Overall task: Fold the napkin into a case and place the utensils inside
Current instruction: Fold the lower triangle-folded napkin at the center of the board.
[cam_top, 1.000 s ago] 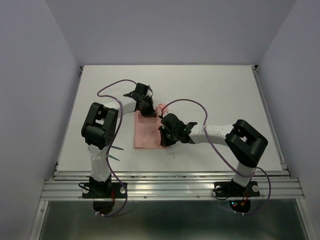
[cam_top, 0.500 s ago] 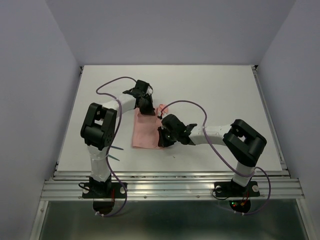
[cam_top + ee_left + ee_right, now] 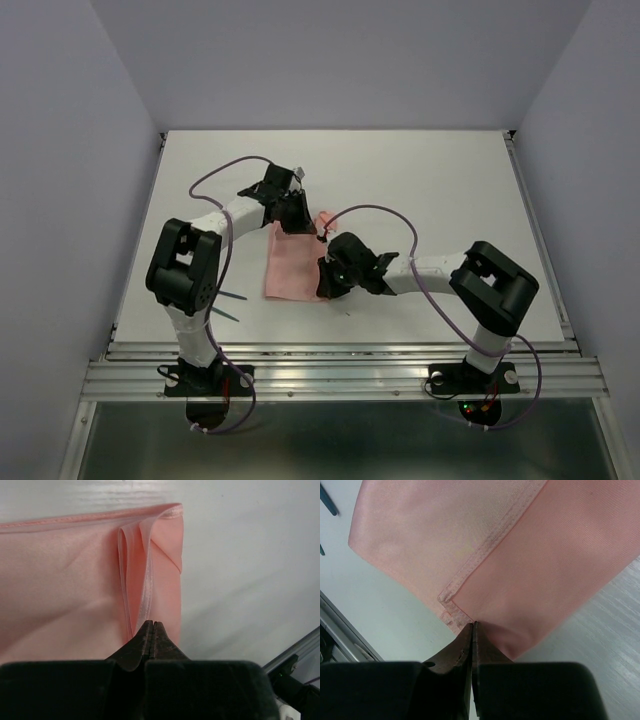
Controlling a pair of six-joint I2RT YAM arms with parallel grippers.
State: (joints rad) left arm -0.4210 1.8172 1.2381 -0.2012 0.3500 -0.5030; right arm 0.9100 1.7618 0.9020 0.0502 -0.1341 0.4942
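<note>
One salmon-pink napkin is counted on one desk. Two thin teal utensils are made out at the lower left of the top view. Two arms are counted, with a left tool and a right tool, and two purple cables.

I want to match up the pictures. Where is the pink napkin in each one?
Top external: the napkin lies in the middle of the table, nearer the front edge.
Left wrist: it fills the left and centre, with a folded edge running down the middle.
Right wrist: it fills the top and right.
Shared landmark: the white table beside the cloth.
</note>
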